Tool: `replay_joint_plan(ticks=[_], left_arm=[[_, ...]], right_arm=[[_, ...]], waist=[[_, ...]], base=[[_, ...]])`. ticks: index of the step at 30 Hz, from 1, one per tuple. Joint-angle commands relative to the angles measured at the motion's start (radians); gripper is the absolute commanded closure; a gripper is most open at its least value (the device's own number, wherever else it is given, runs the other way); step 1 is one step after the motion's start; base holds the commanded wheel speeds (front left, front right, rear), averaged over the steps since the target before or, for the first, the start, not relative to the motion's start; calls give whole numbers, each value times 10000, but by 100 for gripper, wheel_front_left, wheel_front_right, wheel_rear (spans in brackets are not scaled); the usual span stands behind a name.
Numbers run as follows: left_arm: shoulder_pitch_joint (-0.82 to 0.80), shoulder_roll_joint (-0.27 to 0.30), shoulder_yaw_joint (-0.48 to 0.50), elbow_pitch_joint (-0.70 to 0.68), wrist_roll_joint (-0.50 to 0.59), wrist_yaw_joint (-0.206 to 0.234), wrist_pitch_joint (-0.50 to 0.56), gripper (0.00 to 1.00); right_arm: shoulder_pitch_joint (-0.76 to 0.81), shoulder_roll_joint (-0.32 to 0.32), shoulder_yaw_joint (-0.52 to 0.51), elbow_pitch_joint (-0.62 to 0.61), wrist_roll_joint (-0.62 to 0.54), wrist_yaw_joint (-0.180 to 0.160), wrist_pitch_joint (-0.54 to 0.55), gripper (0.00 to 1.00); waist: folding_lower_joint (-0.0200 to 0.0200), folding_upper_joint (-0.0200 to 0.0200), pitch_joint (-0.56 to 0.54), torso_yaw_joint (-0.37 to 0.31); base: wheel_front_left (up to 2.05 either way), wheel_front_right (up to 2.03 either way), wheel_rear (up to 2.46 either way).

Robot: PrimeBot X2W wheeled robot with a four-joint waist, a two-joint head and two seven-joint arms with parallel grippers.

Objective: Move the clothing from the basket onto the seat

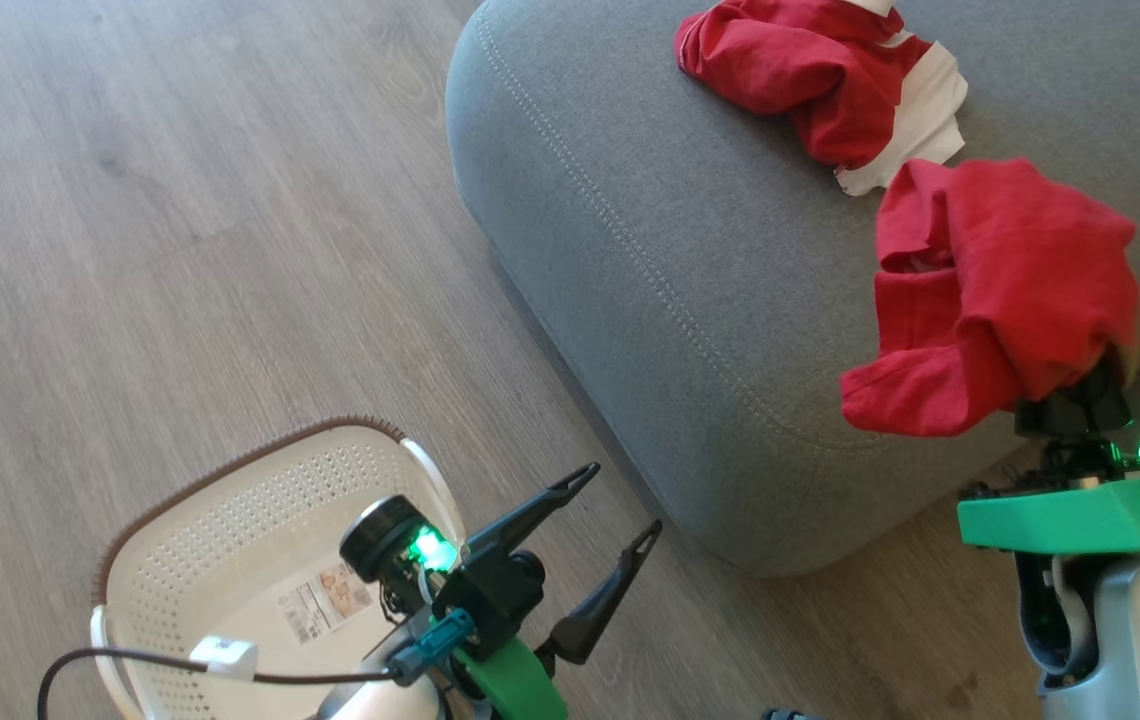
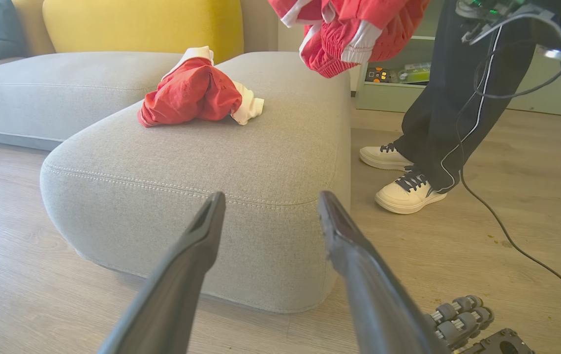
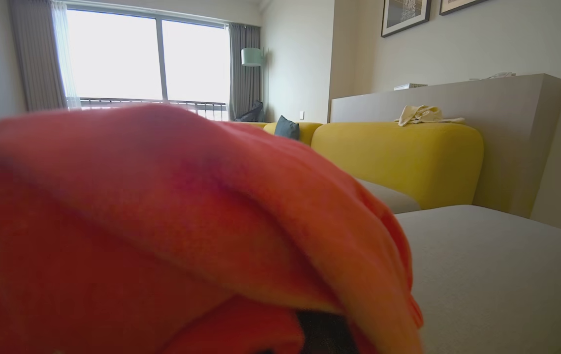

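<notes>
One red and white garment of the clothing (image 1: 820,80) lies crumpled on the grey seat (image 1: 650,230); the left wrist view shows the same garment (image 2: 192,93) on the seat (image 2: 211,162). My right gripper (image 1: 1080,400) is shut on a second red garment (image 1: 1000,290), which drapes over its fingers and hangs above the seat's near right edge. That cloth (image 3: 162,221) hides the fingers in the right wrist view. My left gripper (image 1: 620,500) is open and holds nothing, over the floor between the cream basket (image 1: 230,500) and the seat. A paper label (image 1: 325,600) shows inside the basket.
A person's legs and pale shoes (image 2: 408,191) stand on the wood floor right of the seat, with a dark cable (image 2: 497,216) trailing nearby. Yellow backrests (image 3: 398,157) and another grey cushion (image 2: 39,93) lie beyond the seat.
</notes>
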Motion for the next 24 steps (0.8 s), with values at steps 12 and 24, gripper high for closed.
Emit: replay_joint_plan(ticks=[12, 24], left_arm=[[-35, -22, 272, -332, 56, -10, -95, 0], [-806, 356, -50, -567, 110, -10, -95, 0]], right_arm=[[-241, 15, -615, -45, 161, -2, -65, 100], [-2110, 15, -3040, 92, -363, -2, -65, 100]], waist=[[0, 0, 2, 57], [0, 0, 1542, 816]], base=[[0, 0, 0], [0, 0, 0]])
